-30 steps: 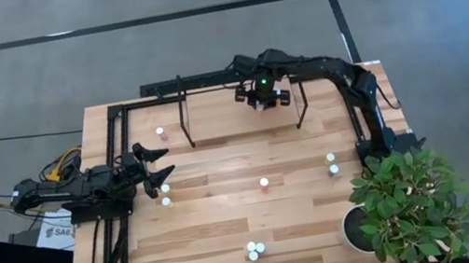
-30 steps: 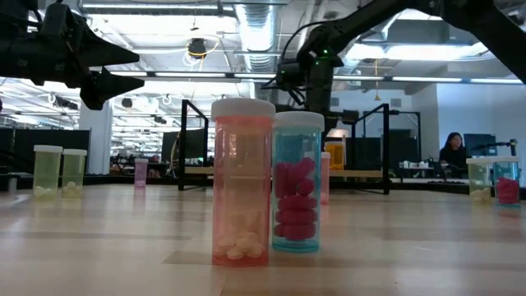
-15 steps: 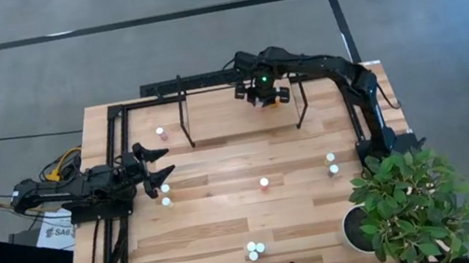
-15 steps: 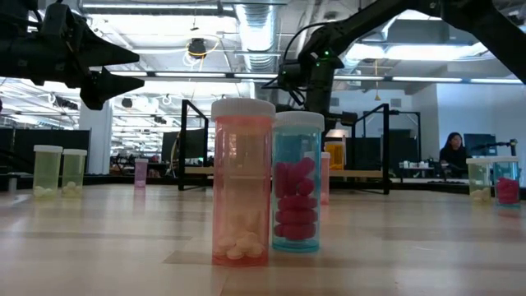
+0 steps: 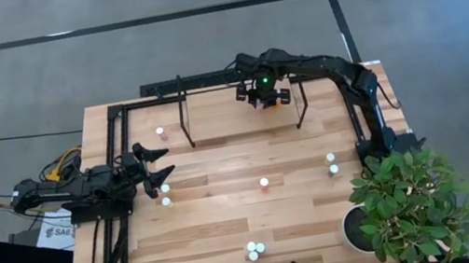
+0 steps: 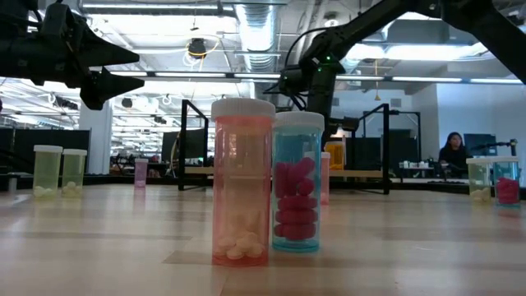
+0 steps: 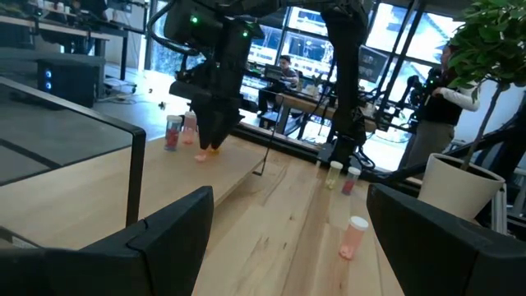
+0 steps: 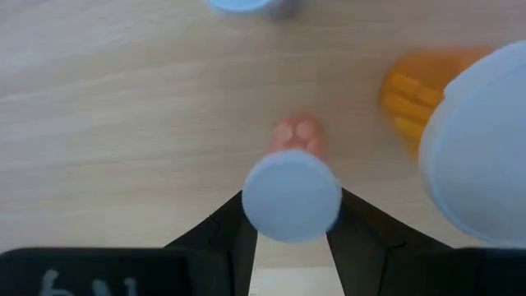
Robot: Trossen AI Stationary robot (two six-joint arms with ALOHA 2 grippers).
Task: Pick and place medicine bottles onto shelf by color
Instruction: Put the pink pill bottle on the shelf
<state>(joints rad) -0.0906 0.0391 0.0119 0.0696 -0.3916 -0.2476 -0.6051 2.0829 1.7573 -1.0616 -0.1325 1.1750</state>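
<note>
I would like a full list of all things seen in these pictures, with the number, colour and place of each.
Table: one, light wood planks, under everything.
Shelf: one, light board in a black tube frame, along the table's far edge.
Loose bottles: at least eight, white caps, with pink, blue and yellow-green bodies, scattered over the table.
Small bottle: one, pinkish, at the shelf's left end.
Orange bottle: one, large white cap, on the shelf beside the right hand.
Pink bottle: one, white cap, between the right hand's fingers.
Plant: one, green, in a white pot, at the table's front right corner.
People: at least two, beyond the table.
Left hand: open, over the table's left side.
Right hand: closed on the pink bottle, over the shelf.
</note>
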